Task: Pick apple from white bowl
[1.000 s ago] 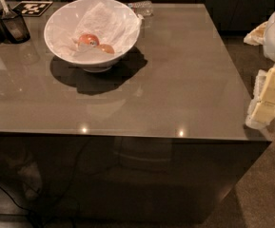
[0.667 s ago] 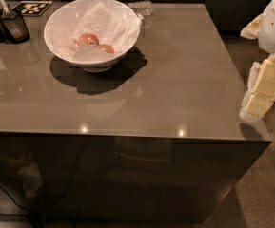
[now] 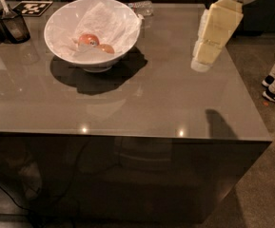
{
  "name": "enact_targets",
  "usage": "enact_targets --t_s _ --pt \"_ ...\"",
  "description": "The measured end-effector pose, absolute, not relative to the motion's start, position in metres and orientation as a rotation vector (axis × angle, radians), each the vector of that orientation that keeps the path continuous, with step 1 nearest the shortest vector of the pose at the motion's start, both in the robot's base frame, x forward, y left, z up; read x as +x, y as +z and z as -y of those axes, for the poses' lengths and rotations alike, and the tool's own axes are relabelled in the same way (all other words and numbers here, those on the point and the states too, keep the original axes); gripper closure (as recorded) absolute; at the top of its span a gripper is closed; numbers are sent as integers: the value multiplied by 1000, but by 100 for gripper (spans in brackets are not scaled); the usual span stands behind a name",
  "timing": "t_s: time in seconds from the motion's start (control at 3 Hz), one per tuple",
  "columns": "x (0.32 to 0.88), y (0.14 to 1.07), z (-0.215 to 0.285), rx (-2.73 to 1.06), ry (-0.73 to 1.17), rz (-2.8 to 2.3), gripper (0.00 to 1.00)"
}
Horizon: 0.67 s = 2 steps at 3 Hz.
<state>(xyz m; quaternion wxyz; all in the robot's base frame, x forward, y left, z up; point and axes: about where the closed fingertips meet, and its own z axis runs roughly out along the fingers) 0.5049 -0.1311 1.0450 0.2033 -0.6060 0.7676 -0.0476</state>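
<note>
Red apple (image 3: 88,39) lies in the white bowl (image 3: 63,20), at ten o'clock on the bench (image 3: 151,99). The gripper (image 3: 201,63) hangs at two o'clock, well apart from it; it is open. I think the whole pick is not yet done.

No words, brand names or numbers can be read anywhere. The only sign to be seen is a black-and-white patterned square marker (image 3: 31,7), laid flat at the far left corner of the table (image 3: 165,103), just beside a dark cup (image 3: 15,27). The gripper (image 3: 201,64) is held above the table's right side, well apart from the marker, and no lettering can be made out on it.
</note>
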Motion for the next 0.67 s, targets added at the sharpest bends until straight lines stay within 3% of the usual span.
enact_targets --t_s 0.67 --pt "578 1047 55 -1725 3 -2094 0"
